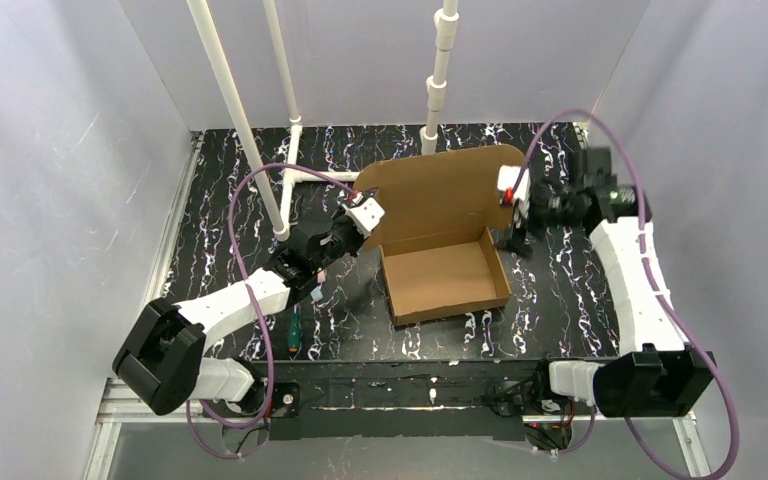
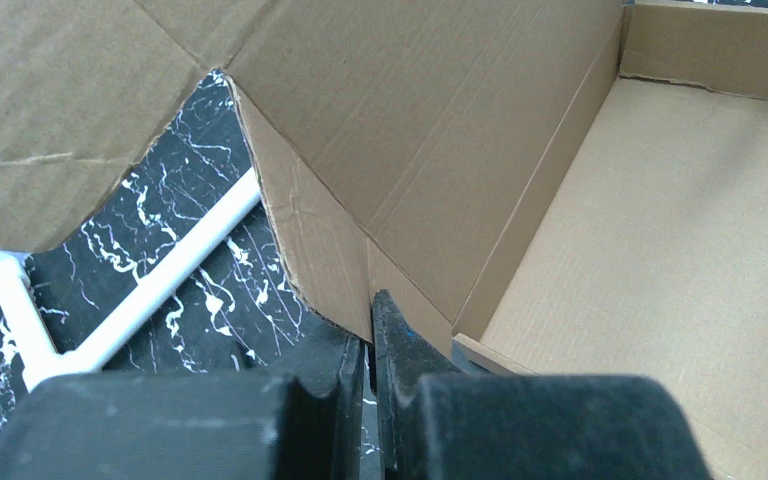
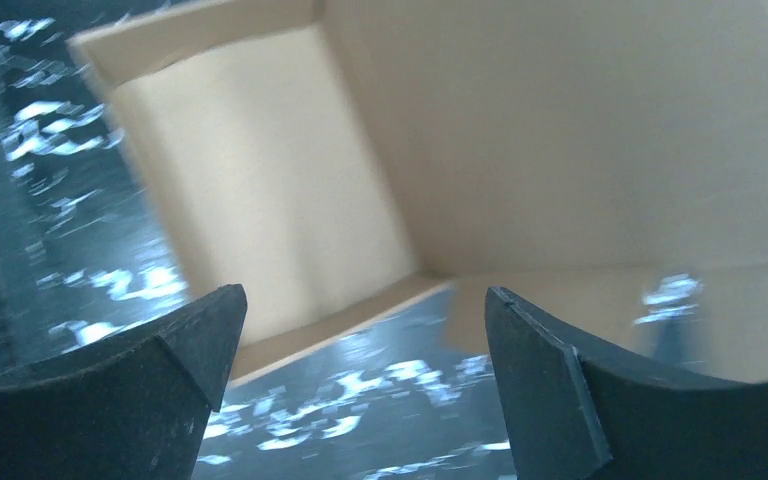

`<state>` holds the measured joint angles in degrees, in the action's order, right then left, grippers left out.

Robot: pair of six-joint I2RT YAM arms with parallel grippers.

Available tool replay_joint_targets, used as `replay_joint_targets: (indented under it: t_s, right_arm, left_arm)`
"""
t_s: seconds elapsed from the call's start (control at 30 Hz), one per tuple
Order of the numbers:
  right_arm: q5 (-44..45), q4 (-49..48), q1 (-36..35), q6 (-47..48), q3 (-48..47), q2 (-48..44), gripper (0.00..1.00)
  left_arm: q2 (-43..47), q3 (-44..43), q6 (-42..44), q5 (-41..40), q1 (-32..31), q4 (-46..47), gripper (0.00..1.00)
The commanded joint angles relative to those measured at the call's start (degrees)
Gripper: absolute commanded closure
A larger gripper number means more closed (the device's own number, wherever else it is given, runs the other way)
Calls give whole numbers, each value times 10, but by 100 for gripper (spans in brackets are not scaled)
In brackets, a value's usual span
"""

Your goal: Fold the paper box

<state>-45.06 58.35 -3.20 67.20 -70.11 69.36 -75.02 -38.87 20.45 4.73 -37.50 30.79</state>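
Black marbled table [image 1: 560, 290], grey walls [image 1: 50, 180]

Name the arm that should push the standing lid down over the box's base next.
Right, probably. The right gripper is open and empty beside the paper box, at its lid's right edge, so it is free to press. The left gripper is shut, seemingly pinching the lid's left flap at the corner.

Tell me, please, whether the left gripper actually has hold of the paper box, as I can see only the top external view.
Observer: Yes. The left wrist view shows the left gripper shut on the edge of a side flap of the paper box.
Operator: Thank you. Is the right gripper holding anything?
Observer: No. Its wrist view, though blurred, shows the right gripper open with nothing gripped; the box lies ahead of it.
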Motion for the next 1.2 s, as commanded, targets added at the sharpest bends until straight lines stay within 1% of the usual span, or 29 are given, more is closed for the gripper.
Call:
replay_joint_targets:
  t_s: [0.0,0.07,0.2,0.37,0.47,0.57,0.63,0.7,0.8,0.9,0.97,1.03,1.07,1.13,1.17]
  right_arm:
    - [-10,63,-20,25,-216,78,2]
    - [17,98,-37,33,-298,139,2]
    - [81,126,-81,32,-404,232,2]
    - [128,135,-139,20,-496,283,2]
    - [169,134,-176,20,-505,300,2]
    - [180,145,-184,22,-504,312,3]
    - [181,142,-184,9,-502,310,7]
    - [182,120,-183,-28,-497,294,7]
    - [194,58,-180,-110,-478,252,6]
    - [187,24,-171,-151,-454,220,6]
    - [204,-4,-169,-175,-436,210,7]
    - [208,-24,-148,-222,-434,203,8]
    - [177,-29,-102,-247,-438,196,7]
    - [63,-58,4,-313,-432,177,7]
    - [7,-84,62,-349,-411,161,8]
  left_arm:
    - [-10,-21,70,11,-1,-35,100]
    - [-13,-26,90,9,-1,-35,100]
    - [-19,-35,109,14,-1,-35,100]
    - [-32,-47,122,23,-2,-35,100]
    - [-41,-54,129,28,-2,-35,100]
    - [-45,-59,134,26,-2,-35,100]
    - [-47,-61,133,22,-1,-35,100]
    - [-48,-62,124,17,-1,-35,100]
    - [-47,-59,98,6,-1,-35,100]
    - [-44,-54,84,5,-1,-35,100]
    - [-42,-52,81,1,-1,-35,100]
    - [-37,-50,81,-4,-1,-34,100]
    - [-33,-47,81,-7,-1,-34,100]
    - [-29,-43,83,-8,-1,-34,100]
    - [-29,-41,84,-7,-1,-34,100]
